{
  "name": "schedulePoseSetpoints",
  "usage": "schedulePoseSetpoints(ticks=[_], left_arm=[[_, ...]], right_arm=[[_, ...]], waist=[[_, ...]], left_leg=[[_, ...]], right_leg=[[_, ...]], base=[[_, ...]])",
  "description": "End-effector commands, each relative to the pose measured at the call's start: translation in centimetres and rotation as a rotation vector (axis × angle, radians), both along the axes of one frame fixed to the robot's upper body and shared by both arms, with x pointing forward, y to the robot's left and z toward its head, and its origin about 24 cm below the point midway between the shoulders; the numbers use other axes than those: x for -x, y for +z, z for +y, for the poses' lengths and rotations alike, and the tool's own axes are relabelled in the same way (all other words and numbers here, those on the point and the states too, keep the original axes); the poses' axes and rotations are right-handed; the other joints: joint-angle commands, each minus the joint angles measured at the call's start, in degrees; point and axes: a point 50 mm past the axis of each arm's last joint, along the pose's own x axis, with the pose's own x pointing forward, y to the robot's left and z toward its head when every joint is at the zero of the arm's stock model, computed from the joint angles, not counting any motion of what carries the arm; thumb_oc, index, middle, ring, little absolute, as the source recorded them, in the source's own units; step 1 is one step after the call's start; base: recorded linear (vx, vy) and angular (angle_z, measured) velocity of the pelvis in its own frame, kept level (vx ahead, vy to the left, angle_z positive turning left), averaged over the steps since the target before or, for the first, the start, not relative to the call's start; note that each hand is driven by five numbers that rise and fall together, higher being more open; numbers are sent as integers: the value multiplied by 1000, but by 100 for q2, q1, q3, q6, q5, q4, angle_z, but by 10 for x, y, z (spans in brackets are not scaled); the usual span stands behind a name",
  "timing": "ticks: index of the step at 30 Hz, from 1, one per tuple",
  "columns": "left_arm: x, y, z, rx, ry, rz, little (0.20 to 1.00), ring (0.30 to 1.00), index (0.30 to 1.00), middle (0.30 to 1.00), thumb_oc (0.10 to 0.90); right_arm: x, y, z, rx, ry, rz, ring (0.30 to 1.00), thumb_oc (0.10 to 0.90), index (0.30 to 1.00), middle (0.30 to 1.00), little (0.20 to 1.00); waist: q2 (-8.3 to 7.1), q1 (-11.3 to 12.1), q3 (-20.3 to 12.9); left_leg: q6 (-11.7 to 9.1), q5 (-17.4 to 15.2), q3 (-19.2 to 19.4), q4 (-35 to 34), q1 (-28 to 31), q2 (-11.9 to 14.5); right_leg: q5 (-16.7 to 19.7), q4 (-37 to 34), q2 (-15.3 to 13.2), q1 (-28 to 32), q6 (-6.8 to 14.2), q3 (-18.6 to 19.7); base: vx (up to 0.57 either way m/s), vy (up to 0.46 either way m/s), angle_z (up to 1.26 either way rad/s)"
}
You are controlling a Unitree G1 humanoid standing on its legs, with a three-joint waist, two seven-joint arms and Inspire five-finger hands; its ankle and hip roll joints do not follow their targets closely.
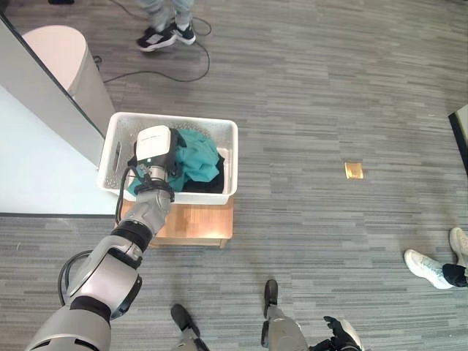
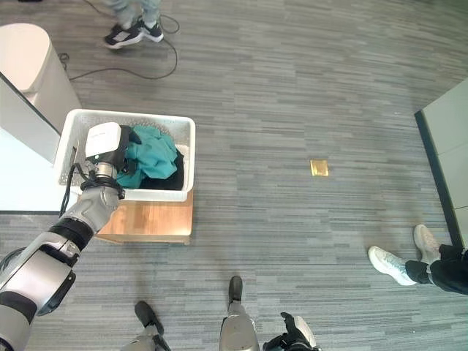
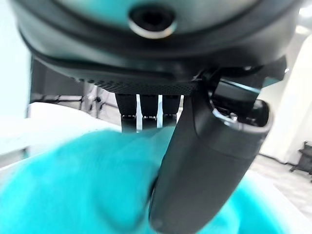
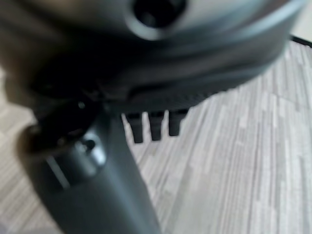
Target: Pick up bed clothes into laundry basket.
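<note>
**Left robot hand in basket, teal cloth beneath**

The right robot hand (image 4: 97, 161) is seen low over grey floor (image 1: 329, 95), fingers straight, nothing held. The left robot hand (image 3: 204, 161) is extended into the white laundry basket (image 1: 219, 131) on a small wooden table (image 1: 194, 223), fingers relaxed against the teal bed clothes (image 1: 199, 159), which lie inside over a dark garment (image 1: 212, 184).

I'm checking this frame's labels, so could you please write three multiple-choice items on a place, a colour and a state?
1. Where does the laundry basket stand?
A. on a wooden stand
B. on the bed
C. on the bare floor
2. What colour is the top garment in the basket?
A. red
B. teal
C. yellow
3. What is the left hand doing?
A. hanging by the floor
B. pressing the wall
C. reaching into the basket

Key: 1 A, the wooden stand shows beneath it; 2 B, the teal garment lies over black cloth; 3 C, its thumb lies against teal fabric.
</note>
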Motion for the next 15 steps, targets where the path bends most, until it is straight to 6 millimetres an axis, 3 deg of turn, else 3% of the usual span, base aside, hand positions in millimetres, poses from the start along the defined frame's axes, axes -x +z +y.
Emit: schedulePoseSetpoints(ticks=[1, 9, 15], left_arm=[[-16, 93, -15, -24, -57, -345, 900, 900, 900, 900, 800], [-2, 115, -64, -42, -266, -509, 900, 900, 900, 900, 800], [4, 118, -75, 101, -335, -530, 900, 900, 900, 900, 800]], right_arm=[[-8, 6, -10, 1, -51, -60, 900, 800, 900, 900, 900], [-6, 5, -9, -30, -53, -53, 900, 800, 900, 900, 900], [9, -1, -15, -7, -40, 37, 900, 800, 900, 900, 900]], waist=[[141, 147, 89], [233, 229, -227], [275, 321, -501]], left_leg=[[-73, -588, -75, 10, 89, 219], [-63, -680, -240, 10, 392, 169], [-54, -675, -412, 10, 508, 109]], right_leg=[[-333, 24, -328, 255, 564, -501], [-465, 24, -292, 689, 564, -537], [-482, 24, -307, 939, 564, -650]], base=[[8, -17, 4], [50, -13, 9], [45, -21, 15]])
